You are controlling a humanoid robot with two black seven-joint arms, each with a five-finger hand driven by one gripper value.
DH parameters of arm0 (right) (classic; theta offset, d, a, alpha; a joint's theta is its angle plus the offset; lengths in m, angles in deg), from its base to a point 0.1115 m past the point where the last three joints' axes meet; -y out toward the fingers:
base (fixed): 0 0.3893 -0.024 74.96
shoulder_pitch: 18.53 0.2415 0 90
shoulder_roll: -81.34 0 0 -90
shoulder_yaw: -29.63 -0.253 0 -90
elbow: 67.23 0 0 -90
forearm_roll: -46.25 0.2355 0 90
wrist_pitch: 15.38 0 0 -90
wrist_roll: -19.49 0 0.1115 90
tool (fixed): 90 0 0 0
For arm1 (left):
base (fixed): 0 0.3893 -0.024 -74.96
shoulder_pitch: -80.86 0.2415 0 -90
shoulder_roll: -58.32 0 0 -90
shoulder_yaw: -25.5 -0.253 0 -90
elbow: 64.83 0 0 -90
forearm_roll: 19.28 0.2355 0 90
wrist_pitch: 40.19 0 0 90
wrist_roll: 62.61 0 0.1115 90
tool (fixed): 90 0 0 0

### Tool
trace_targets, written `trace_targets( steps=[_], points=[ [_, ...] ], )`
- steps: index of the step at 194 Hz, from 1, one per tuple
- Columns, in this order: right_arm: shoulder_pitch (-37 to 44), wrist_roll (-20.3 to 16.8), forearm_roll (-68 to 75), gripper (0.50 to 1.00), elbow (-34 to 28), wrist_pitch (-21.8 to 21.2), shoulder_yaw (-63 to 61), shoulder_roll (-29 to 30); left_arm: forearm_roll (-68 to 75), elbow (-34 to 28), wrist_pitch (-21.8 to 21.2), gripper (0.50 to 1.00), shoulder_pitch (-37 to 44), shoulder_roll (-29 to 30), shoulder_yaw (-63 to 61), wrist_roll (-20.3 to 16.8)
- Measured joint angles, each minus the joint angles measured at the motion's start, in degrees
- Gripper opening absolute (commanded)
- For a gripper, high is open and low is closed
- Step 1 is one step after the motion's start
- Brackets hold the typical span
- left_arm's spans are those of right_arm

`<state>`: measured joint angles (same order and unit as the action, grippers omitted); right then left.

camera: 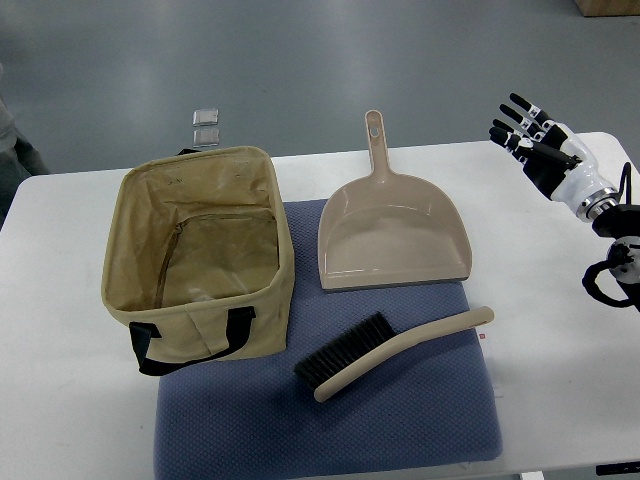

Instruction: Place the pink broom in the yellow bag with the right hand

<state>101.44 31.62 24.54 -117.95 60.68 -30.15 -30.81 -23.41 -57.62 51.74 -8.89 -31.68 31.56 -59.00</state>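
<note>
Right now my right hand [530,135] hovers with fingers spread and empty at the table's [560,400] far right corner, so I'd bring it down over the brush's [390,352] pale handle on the mat's [330,440] near half, beside the bag [200,255].

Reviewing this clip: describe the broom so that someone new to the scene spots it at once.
On the white table lies a blue mat. The broom lies near the mat's front, below the dustpan and right of the yellow bag. Unlike the flat scoop, it is a slim curved handle ending in black bristles.
</note>
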Motion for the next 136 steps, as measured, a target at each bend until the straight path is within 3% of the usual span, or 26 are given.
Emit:
trace_targets(
  steps=[136],
  points=[
    [0.2,0.08,0.09,0.93,0.0,-0.2,-0.08,0.03,-0.12,-0.22,0.0,1.0,0.01,0.0,0.18,0.0]
  ],
)
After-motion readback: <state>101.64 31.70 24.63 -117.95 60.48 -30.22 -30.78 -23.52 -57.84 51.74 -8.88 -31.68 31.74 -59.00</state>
